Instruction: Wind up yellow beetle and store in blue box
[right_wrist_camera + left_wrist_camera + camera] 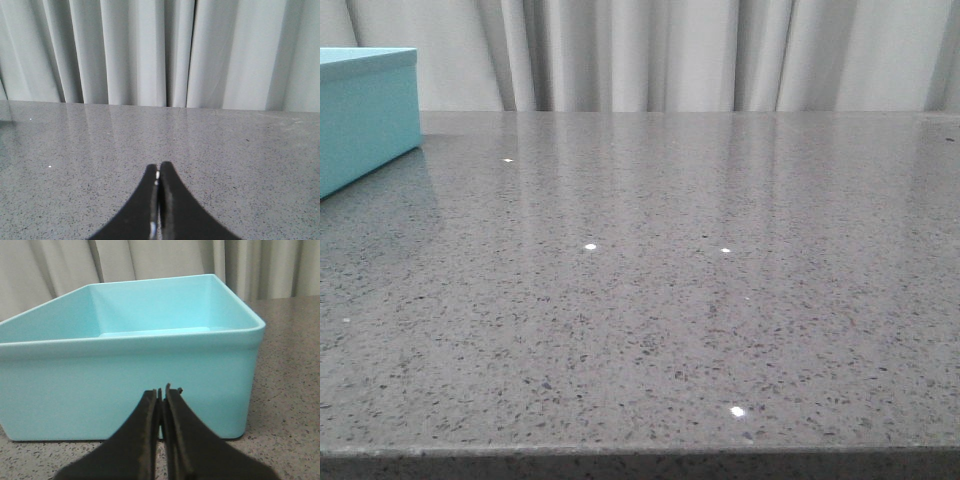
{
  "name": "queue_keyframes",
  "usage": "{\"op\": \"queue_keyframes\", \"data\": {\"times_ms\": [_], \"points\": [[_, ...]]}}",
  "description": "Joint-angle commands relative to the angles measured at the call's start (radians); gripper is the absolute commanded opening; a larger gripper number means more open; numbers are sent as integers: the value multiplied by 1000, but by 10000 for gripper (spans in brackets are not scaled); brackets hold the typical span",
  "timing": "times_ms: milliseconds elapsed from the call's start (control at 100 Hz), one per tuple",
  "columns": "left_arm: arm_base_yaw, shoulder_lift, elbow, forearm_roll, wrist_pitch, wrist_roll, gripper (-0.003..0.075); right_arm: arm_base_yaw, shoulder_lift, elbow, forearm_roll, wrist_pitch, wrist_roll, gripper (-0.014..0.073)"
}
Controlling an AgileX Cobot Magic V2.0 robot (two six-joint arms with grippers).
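Left gripper [162,390] first: its two dark fingers are pressed together with nothing between them, low over the table and pointed straight at the near wall of the blue box [130,375]. Right gripper [158,170], same story: fingers closed tip to tip, empty, aimed across bare grey speckled table [225,150] toward the pale curtain [150,50].

So nothing is in hand, and I'd call this the very start of the task: no winding, no storing yet. And the yellow beetle? It shows in none of the three views, so I cannot say where it sits. The next move, by my reading, calls for finding the car, spreading one pair of fingers and taking hold of it.

The box itself is open-topped, light turquoise with smooth matte walls and a rounded rim, and looks empty inside. In the front view it stands at the far left edge of the table.
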Motion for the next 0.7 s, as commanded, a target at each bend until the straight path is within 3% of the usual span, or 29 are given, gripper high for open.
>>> {"op": "queue_keyframes", "data": {"times_ms": [0,520,690], "points": [[0,-31,22,-3,-70,-12,-18,2,12,-27,-13,-79,-8,-118],[0,-31,22,-3,-70,-12,-19,2,12,-26,-18,-79,-8,-118],[0,-31,22,-3,-70,-12,-18,-20,11,32,-18,-179,-8,-118]]}}
